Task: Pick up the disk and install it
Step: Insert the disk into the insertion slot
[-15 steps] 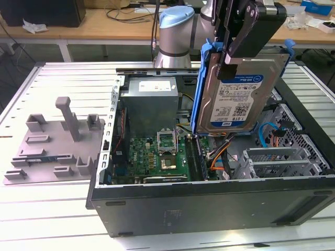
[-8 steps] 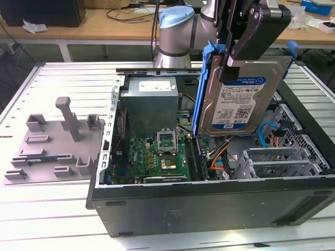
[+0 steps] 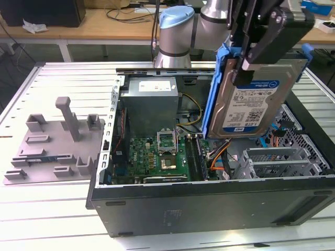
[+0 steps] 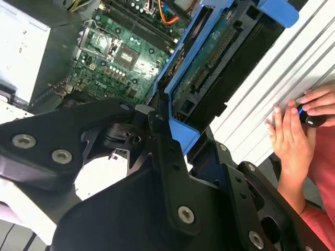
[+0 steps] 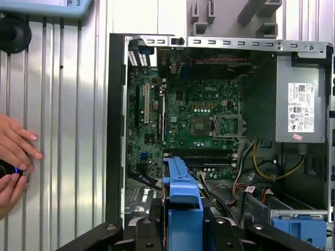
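While the gripper [image 3: 245,68] is clamped on the disk [image 3: 254,102], the drive hangs upright above the open computer case [image 3: 209,209], probably to clear its walls. Below lies the motherboard [image 3: 157,154], and beyond it the grey power supply [image 3: 152,99].

Silver metal disk [image 3: 256,104], blue plastic frame [image 3: 211,99], ribbed metal table [image 3: 57,209]

Open computer case [image 3: 199,212], green motherboard [image 3: 152,157], grey power supply [image 3: 152,102], grey fixture [image 3: 52,149]
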`<state>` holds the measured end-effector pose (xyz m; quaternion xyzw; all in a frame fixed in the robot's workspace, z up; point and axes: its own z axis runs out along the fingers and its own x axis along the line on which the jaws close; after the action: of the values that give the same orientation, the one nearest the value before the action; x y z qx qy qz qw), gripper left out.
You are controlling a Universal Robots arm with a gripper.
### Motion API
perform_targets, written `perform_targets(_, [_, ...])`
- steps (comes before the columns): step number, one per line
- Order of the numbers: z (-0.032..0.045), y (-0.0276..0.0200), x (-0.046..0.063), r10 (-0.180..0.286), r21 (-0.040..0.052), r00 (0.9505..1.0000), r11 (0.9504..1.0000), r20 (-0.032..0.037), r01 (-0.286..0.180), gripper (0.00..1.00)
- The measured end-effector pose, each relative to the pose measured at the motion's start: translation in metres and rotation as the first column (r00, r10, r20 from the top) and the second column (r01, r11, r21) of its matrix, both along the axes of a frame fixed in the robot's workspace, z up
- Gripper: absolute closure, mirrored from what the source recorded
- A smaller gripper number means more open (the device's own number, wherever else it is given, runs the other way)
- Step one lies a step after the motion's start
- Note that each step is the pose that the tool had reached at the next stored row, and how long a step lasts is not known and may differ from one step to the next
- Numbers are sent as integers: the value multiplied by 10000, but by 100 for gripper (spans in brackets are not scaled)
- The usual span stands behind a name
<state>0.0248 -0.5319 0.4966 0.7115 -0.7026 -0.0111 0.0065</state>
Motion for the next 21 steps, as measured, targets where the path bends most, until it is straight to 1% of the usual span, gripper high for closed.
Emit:
perform_targets(3, [-1,-42,44,-1,1,10000,10000,0,1,63])
perform_targets(4, [-2,-102,192,-1,6,10000,10000,0,1,63])
perform_targets(6, [-4,-148,435,0,7,10000,10000,0,0,63])
perform_targets(7, [-8,-157,534,-1,10,10000,10000,0,1,63])
perform_targets(8, [-11,-159,576,-1,12,10000,10000,0,1,63])
perform_targets(17, [-29,-165,800,0,15,10000,10000,0,0,63])
perform_targets(21, [-50,-164,823,-1,14,10000,10000,0,1,63])
